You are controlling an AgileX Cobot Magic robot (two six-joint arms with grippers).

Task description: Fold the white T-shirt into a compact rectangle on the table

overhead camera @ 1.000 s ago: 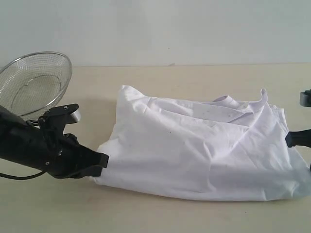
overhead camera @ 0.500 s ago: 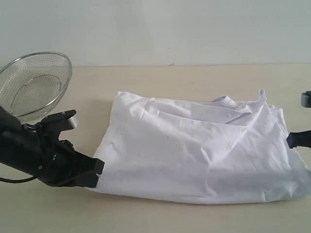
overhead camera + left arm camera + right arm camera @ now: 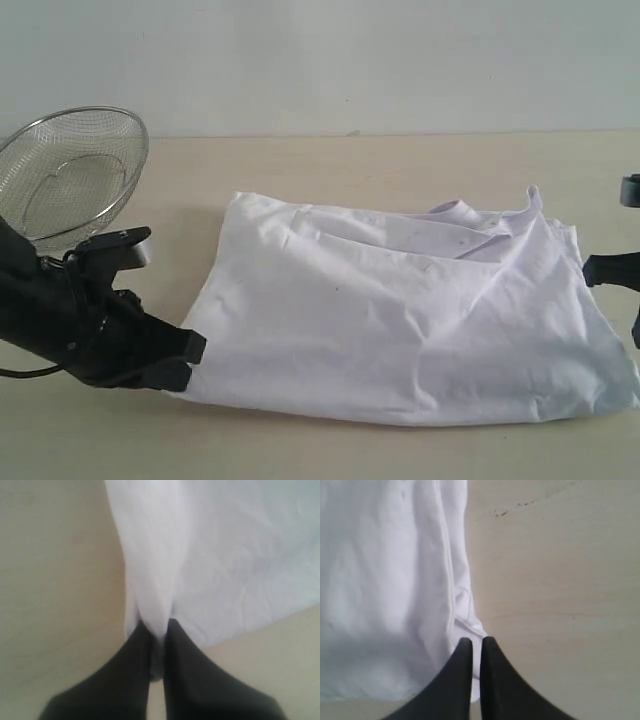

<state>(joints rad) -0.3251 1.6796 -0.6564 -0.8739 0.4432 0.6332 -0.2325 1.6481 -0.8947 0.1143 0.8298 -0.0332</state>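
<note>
The white T-shirt lies folded over and wrinkled on the beige table, plain side up, with its collar bunched at the far right. My left gripper is low at the shirt's near left corner, shut on a pinch of its cloth. In the left wrist view the black fingers squeeze a gathered white fold. My right gripper is shut on nothing, above the shirt's hemmed corner. Only black parts of the right arm show at the exterior view's right edge.
A wire-mesh metal bowl stands tilted at the far left, just behind the left arm. A dark cable trails from that arm. Bare tabletop lies beside the shirt's right edge.
The left gripper has pulled the shirt's left corner leftward and toward the front, stretching the cloth flatter. The shirt's far left corner has sunk lower. The right gripper stays almost still.
</note>
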